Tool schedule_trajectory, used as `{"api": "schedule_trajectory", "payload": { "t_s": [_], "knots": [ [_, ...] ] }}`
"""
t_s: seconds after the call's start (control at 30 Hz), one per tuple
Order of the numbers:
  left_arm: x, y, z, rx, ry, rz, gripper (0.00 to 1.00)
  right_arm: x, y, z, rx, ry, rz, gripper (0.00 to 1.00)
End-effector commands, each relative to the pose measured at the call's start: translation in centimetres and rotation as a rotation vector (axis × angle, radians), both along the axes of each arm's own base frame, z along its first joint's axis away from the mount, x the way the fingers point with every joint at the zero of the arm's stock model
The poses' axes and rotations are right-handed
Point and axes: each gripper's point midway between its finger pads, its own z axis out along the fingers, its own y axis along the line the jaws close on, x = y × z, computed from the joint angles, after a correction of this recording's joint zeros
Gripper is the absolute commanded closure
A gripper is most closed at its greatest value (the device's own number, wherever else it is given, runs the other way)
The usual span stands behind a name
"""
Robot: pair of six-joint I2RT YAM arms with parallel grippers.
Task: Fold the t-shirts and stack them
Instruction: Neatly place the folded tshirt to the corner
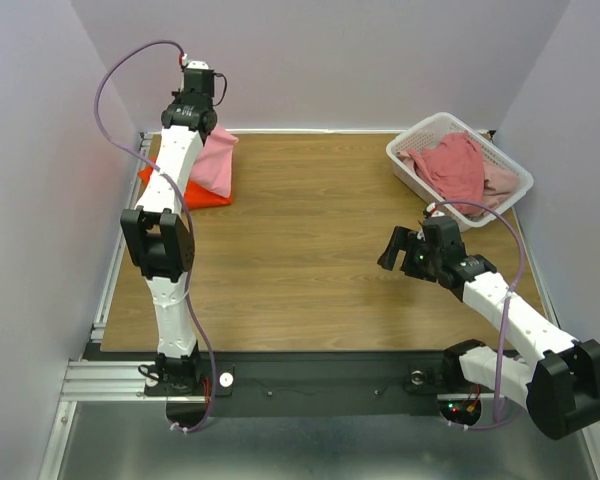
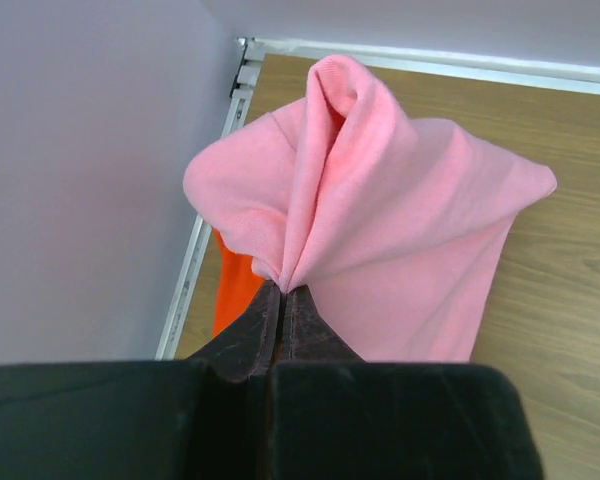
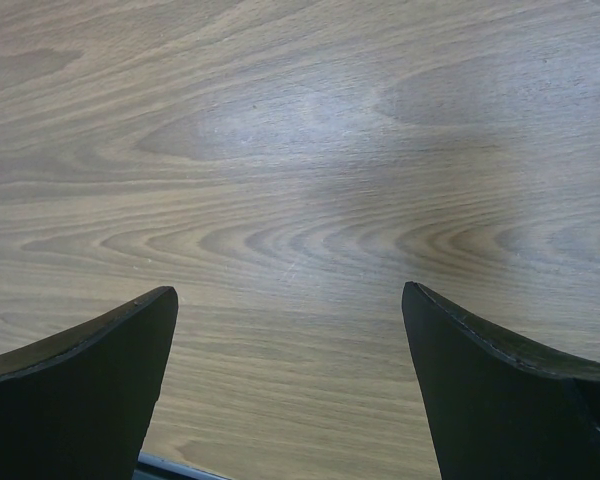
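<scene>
Pinching a gathered fold of the pink t-shirt point(image 2: 380, 220) with the left gripper point(image 2: 280, 288), jaws pressed tight together on the cloth, at the far left corner of the table point(image 1: 300, 250). Pulled up into a peak at the pinch, with the rest of the cloth draping down and spreading toward the right. Lying under it, flat on the wood near the left edge: the orange t-shirt point(image 2: 235, 290), partly covered by the pink one and touching it.

Further right, bare wood across the middle. Hovering over it near the right side, well apart from both shirts: the right gripper point(image 3: 290, 300), jaws spread wide, grasping nothing, only wood grain between the fingers.

At the far right corner, a white slatted basket point(image 1: 410, 150), set at an angle. Heaped inside: a dusty rose t-shirt point(image 1: 455, 165), crumpled, with a pale pink t-shirt point(image 1: 500, 185) showing at its right side, both unfolded.
</scene>
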Motion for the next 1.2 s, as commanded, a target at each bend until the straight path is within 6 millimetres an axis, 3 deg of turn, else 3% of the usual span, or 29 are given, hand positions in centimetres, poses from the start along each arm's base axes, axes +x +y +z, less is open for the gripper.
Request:
{"api": "schedule_trajectory", "payload": {
  "t_s": [0.0, 0.13, 0.27, 0.37, 0.4, 0.43, 0.53, 0.6, 0.67, 0.73, 0.8, 0.83, 0.9, 0.93, 0.97, 1.0, 1.03, 1.07, 1.1, 1.13, 1.17],
  "knots": [
    [1.0, 2.7, -1.4, 0.003, -0.004, 0.052, 1.00, 0.7, -0.2, 0.4, -0.010, -0.025, -0.018, 0.00],
    [1.4, 5.4, -4.1, 0.021, 0.038, 0.146, 1.00, 0.7, -0.3, 0.3, -0.011, -0.020, -0.021, 0.00],
    [1.6, 7.5, -5.3, 0.021, 0.052, 0.189, 1.00, 0.8, -0.2, 0.2, -0.011, -0.017, -0.022, 0.00],
    [1.2, 8.9, -5.7, 0.065, 0.062, 0.256, 0.40, 0.8, -0.2, 0.2, -0.010, -0.014, -0.024, 0.00],
    [0.9, 9.5, -5.6, 0.079, 0.059, 0.294, 0.31, 1.0, -0.6, 0.2, -0.026, -0.022, -0.043, 0.00],
    [0.7, 9.6, -5.7, 0.080, 0.069, 0.297, 0.02, 1.0, -0.6, 0.4, -0.021, -0.025, -0.044, 0.00],
    [0.1, 10.0, -4.3, 0.075, 0.057, 0.324, 0.02, 1.2, -0.7, 1.0, -0.019, -0.047, -0.056, 0.00],
    [0.3, 9.0, -3.0, -0.006, 0.011, 0.315, 0.02, 1.2, -0.6, 1.3, -0.007, -0.055, -0.055, 0.00],
    [-0.5, 8.3, -0.4, -0.075, -0.042, 0.313, 0.02, 1.1, -0.5, 1.5, 0.004, -0.057, -0.060, 0.00],
    [-1.6, 6.6, 2.0, -0.215, -0.115, 0.294, 0.02, 1.1, -0.5, 1.9, 0.014, -0.068, -0.065, 0.00],
    [-2.5, 4.2, 2.8, -0.371, -0.143, 0.242, 0.02, 1.1, -0.6, 2.6, 0.024, -0.091, -0.073, 0.00],
    [-4.5, 2.6, 2.9, -0.439, -0.148, 0.214, 0.02, 1.1, -0.6, 2.9, 0.029, -0.101, -0.076, 0.00],
    [-6.4, -1.5, 2.2, -0.595, -0.145, 0.139, 0.02, 0.8, -0.6, 3.2, 0.036, -0.108, -0.079, 0.00],
    [-7.6, -3.2, -1.8, -0.614, -0.102, 0.114, 0.02, 0.7, -0.7, 3.3, 0.038, -0.114, -0.080, 0.00],
    [-10.2, -6.7, 1.1, -0.638, -0.185, 0.047, 0.02, 0.5, -1.0, 3.6, 0.036, -0.128, -0.090, 0.00],
    [-11.8, -8.6, 0.7, -0.642, -0.199, 0.014, 0.02, 0.4, -1.0, 3.6, 0.037, -0.132, -0.091, 0.00],
    [-14.2, -10.2, -3.2, -0.631, -0.133, 0.001, 0.02, 0.3, -1.2, 3.7, 0.034, -0.140, -0.095, 0.00],
    [-16.2, -12.4, -1.2, -0.675, -0.204, -0.067, 0.01, 0.3, -1.3, 4.2, 0.033, -0.159, -0.099, 0.00],
    [-19.2, -15.5, -4.9, -0.719, -0.124, -0.112, 0.02, 0.2, -1.7, 4.2, 0.023, -0.165, -0.117, 0.00],
    [-20.8, -16.7, -3.8, -0.782, -0.168, -0.164, 0.02, 0.2, -1.9, 4.2, 0.024, -0.170, -0.125, 0.00],
    [-22.1, -17.5, -4.8, -0.811, -0.151, -0.178, 0.02, 0.1, -1.9, 4.6, 0.032, -0.184, -0.134, 0.00]
  ]
}}
